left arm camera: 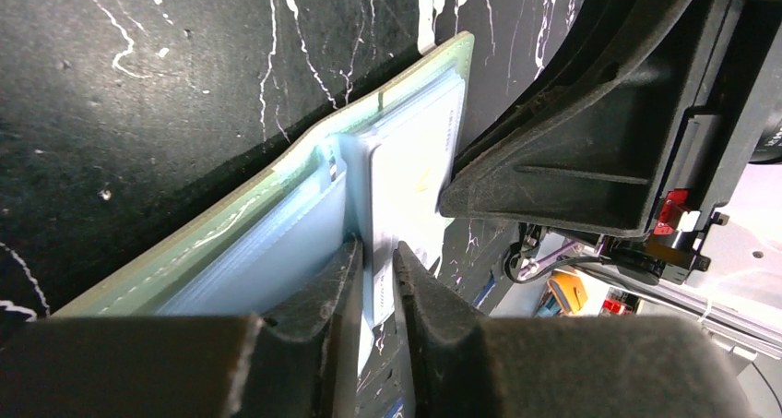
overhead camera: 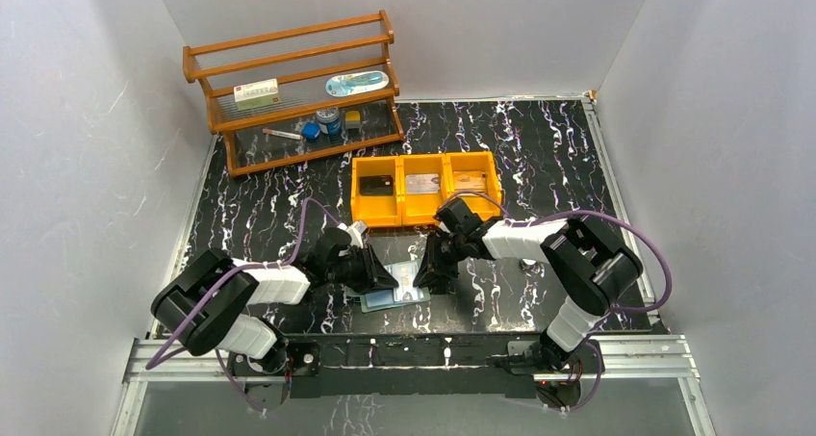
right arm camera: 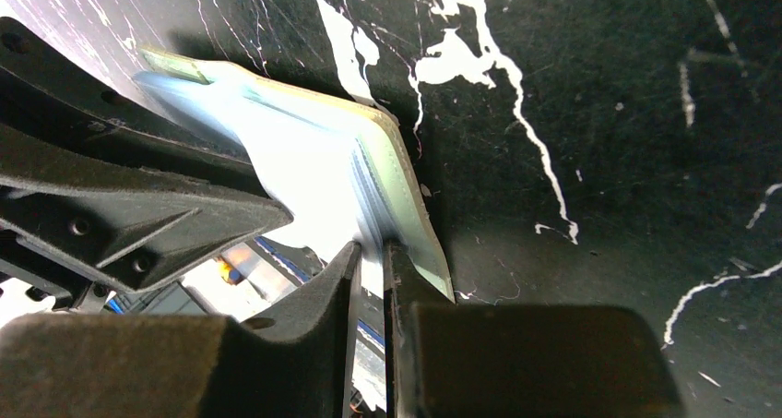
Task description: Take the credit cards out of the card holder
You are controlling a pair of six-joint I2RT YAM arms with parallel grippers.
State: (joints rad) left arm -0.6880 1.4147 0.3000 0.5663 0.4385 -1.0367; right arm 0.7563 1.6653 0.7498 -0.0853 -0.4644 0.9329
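Where the two grippers meet at the near middle of the table (overhead camera: 539, 166), the left gripper (left arm camera: 376, 256) is seen nearly closed, with a thin pale leaf of the one card holder (left arm camera: 277, 252) pinched between its jaws. The right gripper (right arm camera: 371, 256) is clamped likewise on a leaf from the opposite side. The holder is spread open on the table. Behind it, in one orange bin (overhead camera: 385, 215) of three compartments, three cards are counted: a dark card in the left compartment, a silvery credit card (overhead camera: 421, 183) in the middle compartment and a tan credit card (overhead camera: 469, 181) in the right one.

You are looking at a left arm (overhead camera: 274, 284) and right arm (overhead camera: 524, 236) wearing white shells between bulky black joints, with purple cables (overhead camera: 306, 219) looping alongside. The left gripper (left arm camera: 376, 261) and right gripper (right arm camera: 372, 252) are showing matte black, wedge-shaped fingers, small screws (right arm camera: 72, 226) sitting in ribbed housings.
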